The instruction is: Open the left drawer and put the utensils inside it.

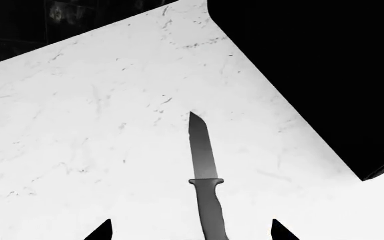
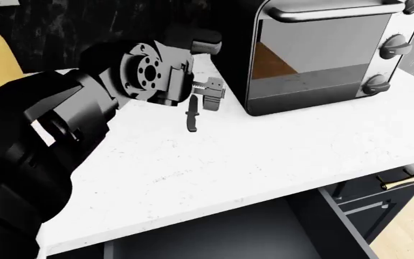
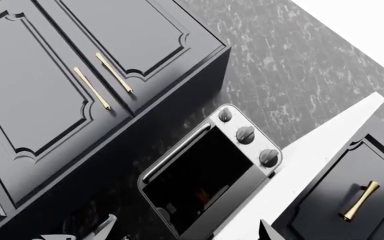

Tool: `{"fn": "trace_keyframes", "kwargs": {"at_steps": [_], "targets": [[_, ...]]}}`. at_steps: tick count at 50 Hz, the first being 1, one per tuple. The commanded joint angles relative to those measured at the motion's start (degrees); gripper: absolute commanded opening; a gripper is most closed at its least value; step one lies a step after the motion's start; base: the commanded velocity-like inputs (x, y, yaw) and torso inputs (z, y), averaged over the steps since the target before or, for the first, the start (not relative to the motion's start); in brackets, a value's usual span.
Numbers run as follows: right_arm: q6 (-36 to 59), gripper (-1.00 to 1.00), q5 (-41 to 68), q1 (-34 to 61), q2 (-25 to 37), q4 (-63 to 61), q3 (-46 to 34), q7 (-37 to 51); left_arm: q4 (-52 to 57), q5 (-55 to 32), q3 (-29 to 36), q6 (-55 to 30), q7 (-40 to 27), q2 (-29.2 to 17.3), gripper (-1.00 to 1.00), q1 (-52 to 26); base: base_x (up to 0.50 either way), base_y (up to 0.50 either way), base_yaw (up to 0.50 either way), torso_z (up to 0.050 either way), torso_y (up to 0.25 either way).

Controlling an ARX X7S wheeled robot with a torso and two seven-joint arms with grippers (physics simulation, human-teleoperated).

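A: Near edge first: left drawer (image 2: 214,237) pulled out under the surface (image 2: 264,156).
B: Knife (image 2: 192,121)?
A: Mid-surface toward the back edge, by the toaster oven (image 2: 322,54). Left gripper (image 2: 208,93) apart, straddling the handle, not clamped.
B: Risk?
A: Flat handle; fingertips may slip and skid it. Spoon not visible. Right gripper (image 3: 182,227) apart, empty.

White marble-veined countertop (image 2: 264,156) running wide under a dark speckled stone backsplash (image 3: 292,65). Stainless toaster oven (image 2: 322,54) standing at the back, glass door shut, three knobs down one side. Black raised-panel upper cabinets (image 3: 78,75) above, with slim vertical brass pulls (image 3: 92,89). Black lower cabinet fronts with brass handles. Pale wood floor (image 2: 408,237) at lower right. Even, soft light.
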Motion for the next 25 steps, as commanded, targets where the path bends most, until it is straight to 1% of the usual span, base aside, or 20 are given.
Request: {"fn": "trace_keyframes", "kwargs": {"at_steps": [1, 5, 8, 11, 12, 15, 16, 25], "targets": [[0.00, 1.00, -0.31, 0.18, 0.00, -0.10, -0.28, 0.00, -1.23, -0.13, 1.08, 1.72, 1.91, 0.18, 1.00, 2.27, 0.00, 0.00, 0.00, 0.000, 0.000], [0.00, 1.00, -0.46, 0.33, 0.00, -0.42, -0.45, 0.00, -1.09, -1.10, 0.67, 2.88, 1.99, 0.18, 1.00, 1.73, 0.00, 0.00, 0.00, 0.000, 0.000], [0.00, 1.00, -0.20, 0.20, 0.00, -0.36, -0.44, 0.00, -1.34, -2.20, 0.74, 3.82, 0.46, 0.18, 1.00, 0.70, 0.00, 0.00, 0.00, 0.000, 0.000], [0.00, 1.00, -0.29, 0.15, 0.00, -0.30, -0.55, 0.00, -0.70, -1.24, 1.14, 5.05, 1.53, 0.18, 1.00, 0.40, 0.00, 0.00, 0.00, 0.000, 0.000], [0.00, 1.00, -0.19, 0.07, 0.00, -0.23, -0.49, 0.00, -0.71, -1.08, 0.69, 7.31, 2.30, 0.18, 1.00, 0.39, 0.00, 0.00, 0.00, 0.000, 0.000], [0.00, 1.00, -0.09, -0.03, 0.00, -0.21, -0.39, 0.00, -0.09, 1.05, 1.13, 7.86, 2.13, 0.18, 1.00, -0.22, 0.00, 0.00, 0.00, 0.000, 0.000], [0.00, 1.00, -0.08, -0.04, 0.00, -0.16, -0.32, 0.00, -0.16, 0.79, 0.90, 6.77, 2.28, 0.18, 1.00, -0.67, 0.00, 0.00, 0.00, 0.000, 0.000], [0.00, 1.00, -0.23, 0.00, 0.00, -0.08, -0.44, 0.00, 0.40, 1.92, 0.64, 6.32, 1.90, 0.18, 1.00, -0.92, 0.00, 0.00, 0.00, 0.000, -0.250]]}}
